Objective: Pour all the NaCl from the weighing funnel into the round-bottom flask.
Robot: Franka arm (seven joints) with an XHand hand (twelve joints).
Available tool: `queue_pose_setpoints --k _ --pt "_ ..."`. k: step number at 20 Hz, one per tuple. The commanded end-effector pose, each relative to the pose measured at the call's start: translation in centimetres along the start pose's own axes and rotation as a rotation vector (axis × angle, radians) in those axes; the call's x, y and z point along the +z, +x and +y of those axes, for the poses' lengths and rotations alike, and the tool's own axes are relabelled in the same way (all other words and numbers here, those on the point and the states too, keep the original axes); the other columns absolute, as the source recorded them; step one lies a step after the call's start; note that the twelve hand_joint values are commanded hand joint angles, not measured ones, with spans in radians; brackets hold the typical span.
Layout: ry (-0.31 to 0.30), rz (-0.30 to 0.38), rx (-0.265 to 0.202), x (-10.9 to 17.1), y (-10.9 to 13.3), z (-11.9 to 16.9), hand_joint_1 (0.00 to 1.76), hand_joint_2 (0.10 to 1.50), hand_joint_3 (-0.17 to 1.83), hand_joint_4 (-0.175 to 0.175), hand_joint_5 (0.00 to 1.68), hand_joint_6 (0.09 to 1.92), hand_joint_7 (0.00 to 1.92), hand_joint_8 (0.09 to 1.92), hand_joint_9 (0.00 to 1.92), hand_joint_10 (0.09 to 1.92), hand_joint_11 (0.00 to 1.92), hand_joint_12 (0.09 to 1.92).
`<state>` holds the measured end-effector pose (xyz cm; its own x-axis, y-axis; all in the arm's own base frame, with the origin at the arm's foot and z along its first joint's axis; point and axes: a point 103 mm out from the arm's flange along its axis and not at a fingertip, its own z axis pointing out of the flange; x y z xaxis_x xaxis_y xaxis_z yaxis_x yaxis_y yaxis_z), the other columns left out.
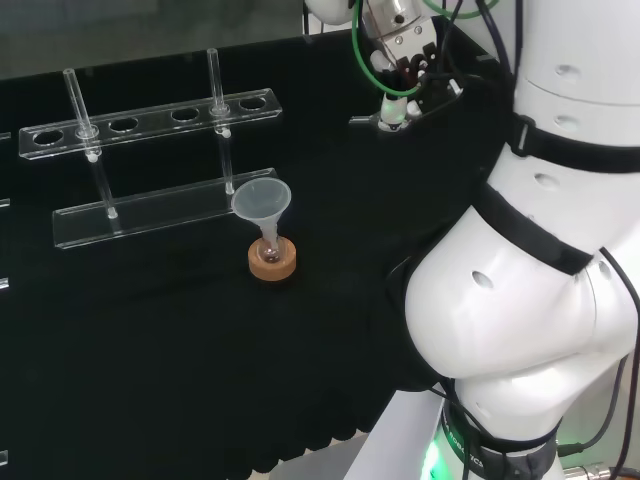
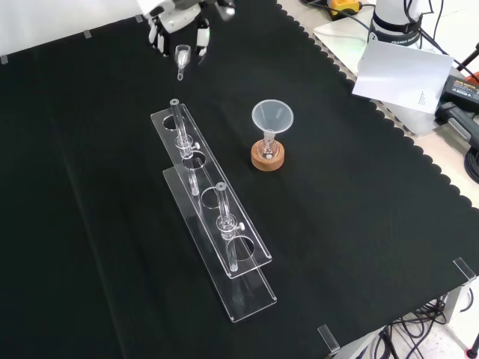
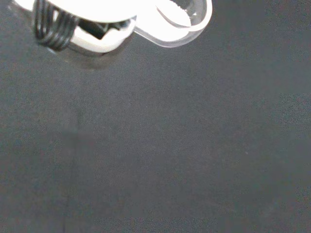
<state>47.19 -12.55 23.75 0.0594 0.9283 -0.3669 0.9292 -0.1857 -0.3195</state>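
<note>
A small round-bottom flask [image 1: 270,243] stands on a cork ring [image 1: 272,264] mid-cloth, with a clear plastic funnel [image 1: 262,200] in its neck. In the front view the flask [image 2: 267,147], cork ring [image 2: 267,159] and funnel [image 2: 272,117] stand right of the rack. The hand [image 1: 403,62] hovers high above the cloth to the flask's right in the head view, fingers pinched on the clear weighing funnel [image 1: 383,120]. The front view shows the hand [image 2: 179,16] at the top edge with the weighing funnel [image 2: 181,56] below it. Close up, the weighing funnel [image 3: 181,19] holds white powder.
A clear plastic test tube rack [image 1: 160,210] with two upright tubes [image 1: 217,80] stands behind the flask in the head view, and left of it as the rack [image 2: 213,209] in the front view. The arm's white links [image 1: 530,280] take up the head view's right.
</note>
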Motion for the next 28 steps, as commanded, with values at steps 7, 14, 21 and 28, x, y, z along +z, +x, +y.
queue_pose_setpoints --k 7,14,21,28 --pt "-0.023 -0.012 0.005 -2.5 0.8 -9.2 1.15 0.65 0.61 0.173 1.38 0.46 0.81 0.60 1.18 0.20 1.01 0.91" --pt "-0.016 -0.042 -0.036 -3.7 4.2 -12.5 1.15 0.65 0.61 0.175 1.38 0.46 0.81 0.60 1.18 0.19 1.01 0.91" --pt "-0.011 -0.091 -0.084 -4.2 8.4 -14.7 1.15 0.64 0.61 0.175 1.38 0.46 0.81 0.60 1.17 0.19 1.00 0.91" --pt "0.003 -0.151 -0.103 -4.6 10.9 -15.6 1.15 0.64 0.62 0.175 1.38 0.46 0.80 0.60 1.17 0.18 1.00 0.91"
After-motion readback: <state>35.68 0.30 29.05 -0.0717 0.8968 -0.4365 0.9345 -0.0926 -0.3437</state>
